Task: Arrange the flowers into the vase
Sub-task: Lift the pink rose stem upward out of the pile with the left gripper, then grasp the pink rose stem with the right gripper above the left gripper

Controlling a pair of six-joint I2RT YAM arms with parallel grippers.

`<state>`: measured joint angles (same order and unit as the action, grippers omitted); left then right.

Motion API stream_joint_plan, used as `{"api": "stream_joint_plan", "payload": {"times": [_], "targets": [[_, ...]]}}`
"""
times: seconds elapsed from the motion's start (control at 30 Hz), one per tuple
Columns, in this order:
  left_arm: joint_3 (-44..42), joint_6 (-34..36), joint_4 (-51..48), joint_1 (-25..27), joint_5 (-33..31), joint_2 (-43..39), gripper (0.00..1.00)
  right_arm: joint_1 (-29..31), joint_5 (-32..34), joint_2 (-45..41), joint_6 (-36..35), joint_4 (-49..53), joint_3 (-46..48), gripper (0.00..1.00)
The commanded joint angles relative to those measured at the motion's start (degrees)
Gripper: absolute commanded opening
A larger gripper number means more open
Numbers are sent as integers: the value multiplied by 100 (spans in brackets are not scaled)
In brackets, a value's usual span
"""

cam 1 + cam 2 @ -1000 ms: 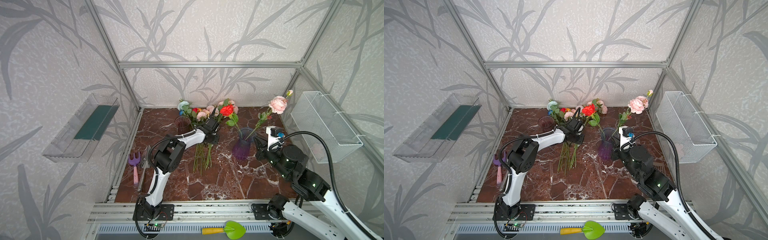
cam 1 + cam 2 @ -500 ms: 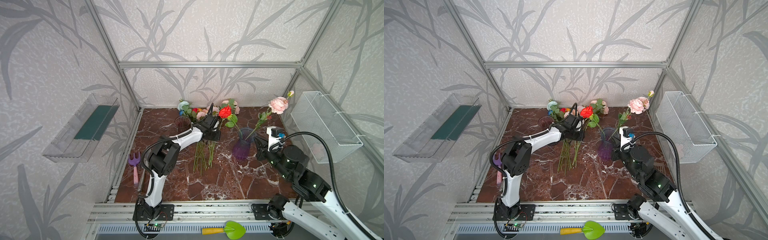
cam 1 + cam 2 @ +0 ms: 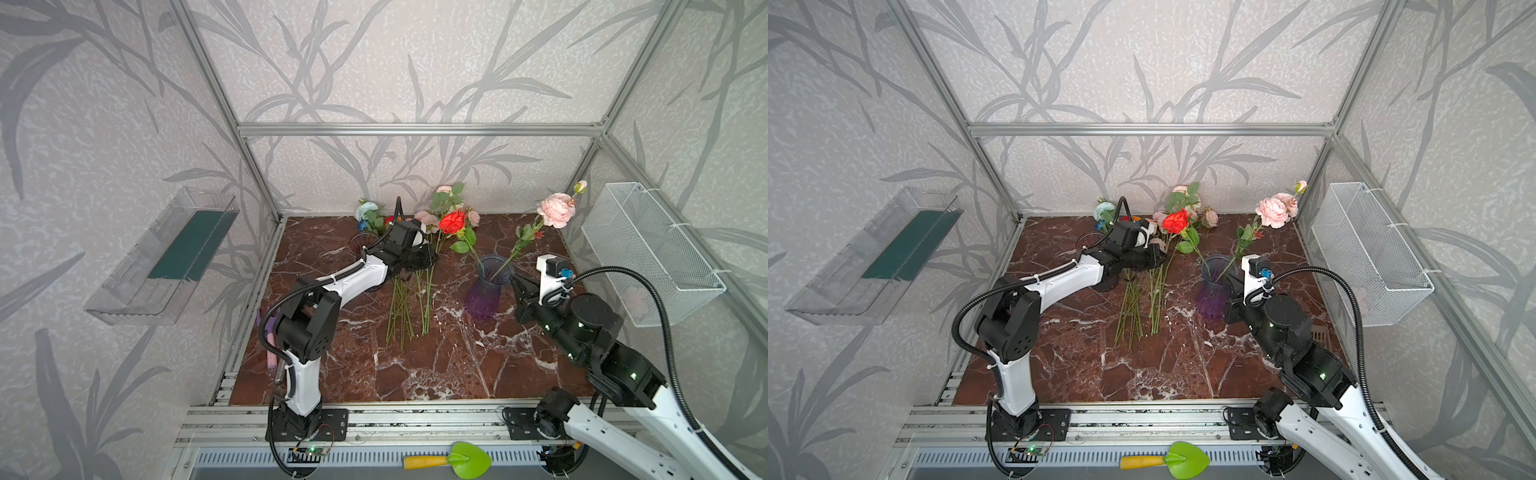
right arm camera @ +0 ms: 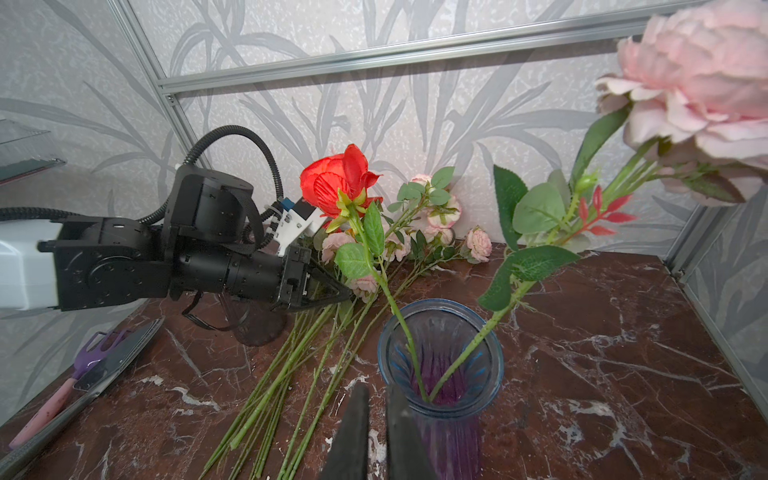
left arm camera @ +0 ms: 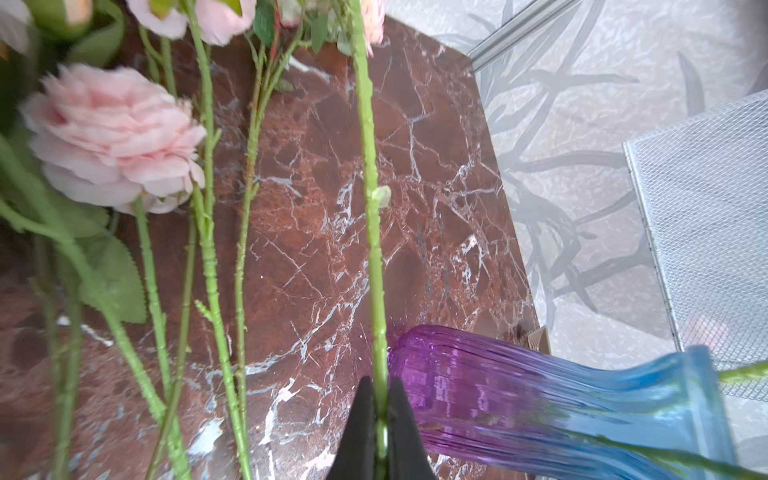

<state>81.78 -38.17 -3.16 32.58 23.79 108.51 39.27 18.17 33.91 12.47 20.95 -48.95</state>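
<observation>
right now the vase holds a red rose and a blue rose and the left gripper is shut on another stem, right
Not blue: the right wrist view shows a pink bloom with the red rose in the vase. The left gripper is shut on another stem.
</observation>
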Motion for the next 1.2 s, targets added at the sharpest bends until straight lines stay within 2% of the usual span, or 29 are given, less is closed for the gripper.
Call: {"api": "stream_joint_plan", "payload": {"times": [0.0,0.17,0.27,0.47,0.57,0.63,0.7,0.77,0.87,0.97,1.17], "targets": [[10,231,50,12,-252,-656,0,-24,124,-54,45,-21,-8,12],[4,411,-106,12,-353,-1130,0,-22,131,-23,21,-82,-60,13],[-165,600,-141,5,-660,-1499,0,-24,131,14,-13,-100,-126,12],[-249,1306,-763,13,-1828,-2340,0,-24,113,102,-65,-263,-226,14],[-367,1633,-880,12,-2308,-2796,0,-24,30,188,-85,-407,-229,19],[-538,1877,-746,21,-2310,-3128,0,-20,-121,204,-106,-586,-205,29],[-868,2080,-403,34,-2256,-3551,0,-24,-302,220,-77,-780,-183,47],[-1354,2268,159,46,-2164,-3995,0,-24,-552,361,-150,-706,-347,54],[-2281,2458,1277,76,-1949,-4620,0,-24,-1186,649,-192,-613,-649,56],[-2962,2631,2108,188,-1747,-4967,0,-23,-2005,843,-90,-952,-790,56],[-3464,2701,2492,536,-1447,-5216,0,-24,-2861,1617,394,-1559,-1307,56]]}}
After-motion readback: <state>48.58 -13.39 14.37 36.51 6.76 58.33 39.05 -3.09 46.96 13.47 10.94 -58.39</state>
